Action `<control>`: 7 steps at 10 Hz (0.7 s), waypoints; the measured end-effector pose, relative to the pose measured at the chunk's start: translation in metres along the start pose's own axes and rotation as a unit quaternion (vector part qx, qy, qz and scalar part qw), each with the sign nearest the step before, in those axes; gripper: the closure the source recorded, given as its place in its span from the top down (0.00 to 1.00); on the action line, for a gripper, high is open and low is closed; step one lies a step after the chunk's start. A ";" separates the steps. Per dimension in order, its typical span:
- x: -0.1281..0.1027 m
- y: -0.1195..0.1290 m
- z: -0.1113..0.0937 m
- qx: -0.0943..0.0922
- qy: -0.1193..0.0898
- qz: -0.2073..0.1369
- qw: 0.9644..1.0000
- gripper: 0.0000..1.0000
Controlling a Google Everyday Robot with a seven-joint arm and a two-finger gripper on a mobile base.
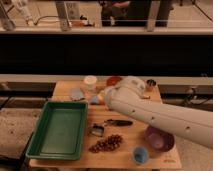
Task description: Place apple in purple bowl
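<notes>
The purple bowl (159, 140) sits at the front right of the wooden table (65, 89), its upper edge covered by my white arm (150, 112). The arm reaches from the lower right toward the back middle of the table. My gripper (103, 96) is at its far end, mostly hidden behind the wrist, next to a small blue piece (94, 100). A small orange-yellow patch, which looks like the apple (100, 94), shows right at the gripper. I cannot tell whether the gripper touches it.
A green tray (59, 129) fills the table's left. A red-orange bowl (114, 80), a white cup (90, 81) and a dark can (150, 83) stand at the back. A black-handled tool (118, 122), a brown cluster (106, 143) and a small blue cup (140, 155) lie in front.
</notes>
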 end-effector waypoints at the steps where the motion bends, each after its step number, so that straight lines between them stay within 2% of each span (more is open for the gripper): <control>1: 0.010 0.009 -0.007 -0.001 0.006 0.010 1.000 0.00; 3: 0.031 0.031 -0.029 -0.005 0.025 0.034 0.999 0.00; 5: 0.041 0.057 -0.049 -0.013 0.041 0.056 0.997 0.00; 7: 0.042 0.071 -0.056 -0.022 0.047 0.065 0.996 0.00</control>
